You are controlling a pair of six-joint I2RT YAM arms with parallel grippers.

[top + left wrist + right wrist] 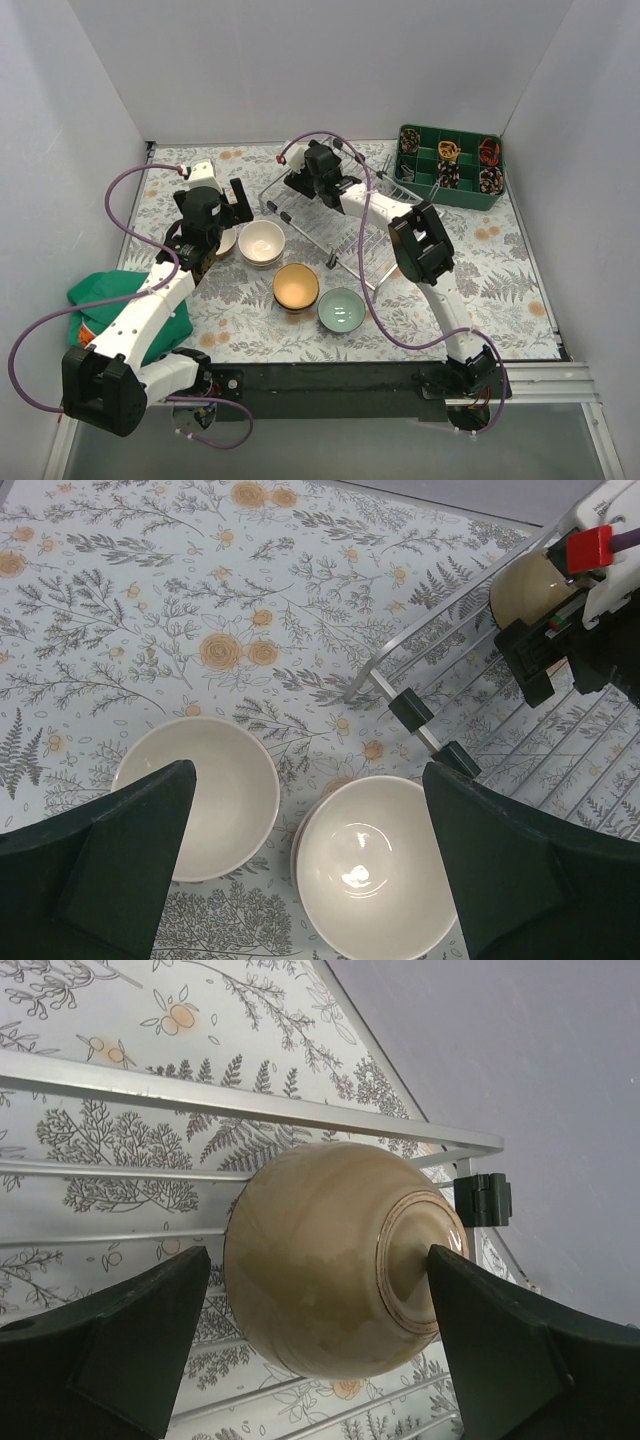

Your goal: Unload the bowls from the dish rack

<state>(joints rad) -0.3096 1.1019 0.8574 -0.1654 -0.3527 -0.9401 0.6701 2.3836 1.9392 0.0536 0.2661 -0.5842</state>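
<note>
Floral-print bench (500, 260), white walls around. Left hand (308, 780) spread wide, hovering over two cream bowls (195, 795) (375, 865) set side by side near a corner of the dish rack (345, 245). Right hand (318, 1260) likewise apart, straddling a tan bowl (300, 1290) (foot toward the wrist camera) lying inside the rack. Nearer the arm bases, an amber-lined bowl (296, 285) just beside a celadon bowl (341, 310).

no readable text, no labels, no brands, no numbers
</note>
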